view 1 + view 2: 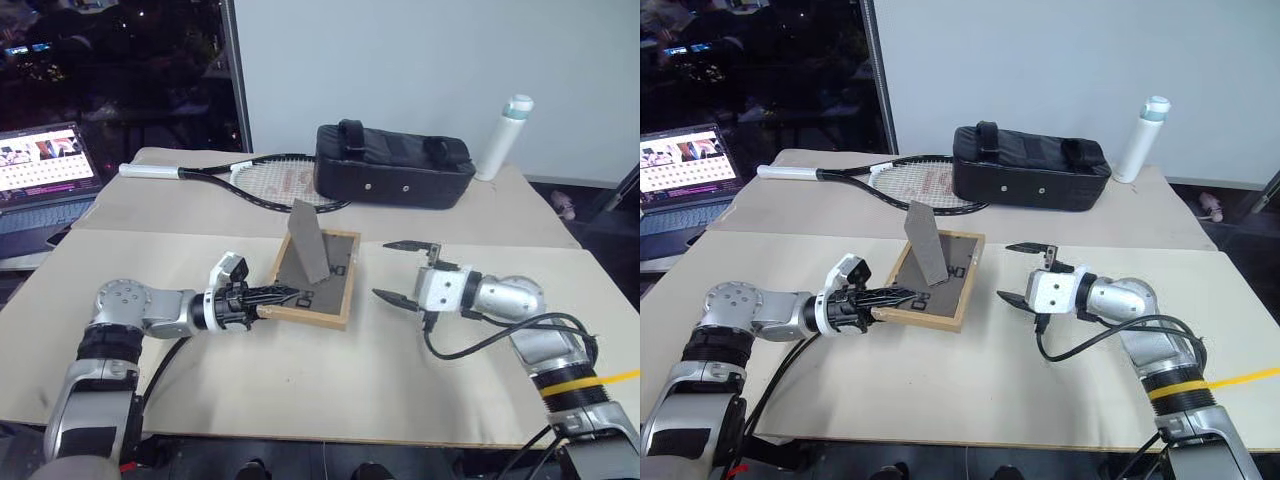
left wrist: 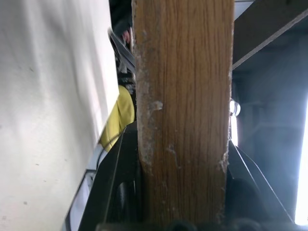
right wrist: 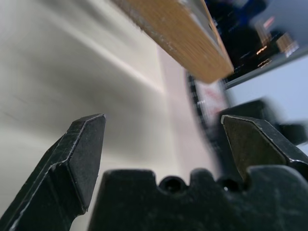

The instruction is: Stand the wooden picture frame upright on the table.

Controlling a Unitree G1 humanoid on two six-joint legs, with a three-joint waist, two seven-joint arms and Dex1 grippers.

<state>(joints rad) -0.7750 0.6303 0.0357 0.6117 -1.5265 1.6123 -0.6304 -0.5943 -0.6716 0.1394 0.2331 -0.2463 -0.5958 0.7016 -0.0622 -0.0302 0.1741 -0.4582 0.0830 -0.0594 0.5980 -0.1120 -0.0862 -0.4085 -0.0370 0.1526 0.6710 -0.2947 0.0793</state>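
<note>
Up close, our left gripper [image 1: 283, 297] is pinched onto the wooden picture frame [image 1: 316, 275]'s near edge, so we've got it tipped back-up above the table [image 1: 300, 390], stand [image 1: 309, 241] sticking out. Right gripper [image 1: 400, 272] waits just beside, jaws spread wide and empty, probably ready to help.

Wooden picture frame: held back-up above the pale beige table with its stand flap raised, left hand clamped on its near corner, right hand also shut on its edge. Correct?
Not quite. The right hand is open and apart from the light-wood picture frame, as the left eye view shows. The rest holds: frame back-up above the pale beige table, stand flap raised, left hand clamped on its near corner.
</note>
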